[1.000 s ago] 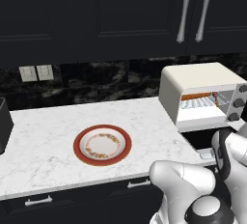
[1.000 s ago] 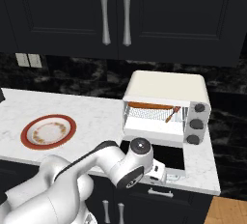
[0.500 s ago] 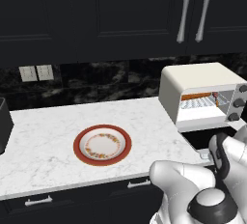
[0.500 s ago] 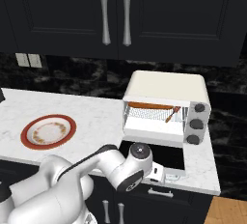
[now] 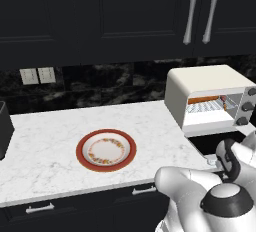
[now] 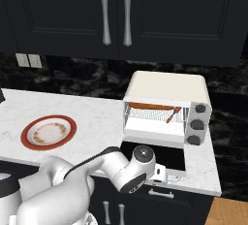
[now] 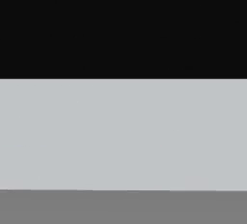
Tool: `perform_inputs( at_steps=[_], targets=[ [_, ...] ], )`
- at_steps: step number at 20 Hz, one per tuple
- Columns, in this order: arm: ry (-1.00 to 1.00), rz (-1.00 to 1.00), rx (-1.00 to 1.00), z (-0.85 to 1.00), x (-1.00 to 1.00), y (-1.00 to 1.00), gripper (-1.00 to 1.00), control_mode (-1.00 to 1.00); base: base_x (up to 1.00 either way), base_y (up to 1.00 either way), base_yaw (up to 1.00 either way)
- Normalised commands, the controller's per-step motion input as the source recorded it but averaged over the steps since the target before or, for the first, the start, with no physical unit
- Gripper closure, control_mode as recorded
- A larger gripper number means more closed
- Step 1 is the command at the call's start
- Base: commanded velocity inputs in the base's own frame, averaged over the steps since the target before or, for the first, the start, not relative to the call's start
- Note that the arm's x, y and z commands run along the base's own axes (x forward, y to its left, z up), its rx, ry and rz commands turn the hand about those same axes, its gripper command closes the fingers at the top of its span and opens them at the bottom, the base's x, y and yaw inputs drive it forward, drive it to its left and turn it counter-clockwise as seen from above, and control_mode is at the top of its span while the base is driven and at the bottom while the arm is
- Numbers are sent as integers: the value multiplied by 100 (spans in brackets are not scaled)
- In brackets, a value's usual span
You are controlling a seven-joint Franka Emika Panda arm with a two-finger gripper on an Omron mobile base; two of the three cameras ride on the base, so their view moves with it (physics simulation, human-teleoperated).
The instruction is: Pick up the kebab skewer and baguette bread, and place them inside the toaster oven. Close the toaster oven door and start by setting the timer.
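a: where's the food?

b: both inside the toaster oven, on the wire rack. baguette bread lies along the back, kebab skewer sits tilted at the right end, near the knobs. left base cam shows the baguette bread as an orange strip behind the rack.

a: door?

b: toaster oven door is dropped flat, dark glass up, silver handle along its front edge, over the table edge.

a: and the arm?

b: bent low in front of the door. hand sits right at the handle, just under/against the door's front edge. fingers hidden in the base views, so touch vs. just beside can't be told. jaws stand wide apart, nothing held.

a: anything else on the table?

b: red-rimmed plate, well left of the oven, nothing on it. dark slot toaster at far left edge.
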Motion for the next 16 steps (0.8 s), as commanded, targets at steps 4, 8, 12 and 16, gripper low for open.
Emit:
perform_inputs(
  at_steps=[4, 8, 12, 16],
  targets=[
    [0, 1, 0, -20, 3, 0, -100, -100, 0, 0, 0],
    [0, 0, 0, -1, -5, 0, -100, -100, 0, 0, 0],
    [0, 0, 0, 0, 22, 0, -100, -100, 0, 0, 0],
    [0, 0, 0, 0, 38, 0, -100, -100, 0, 0, 0]
  ],
)
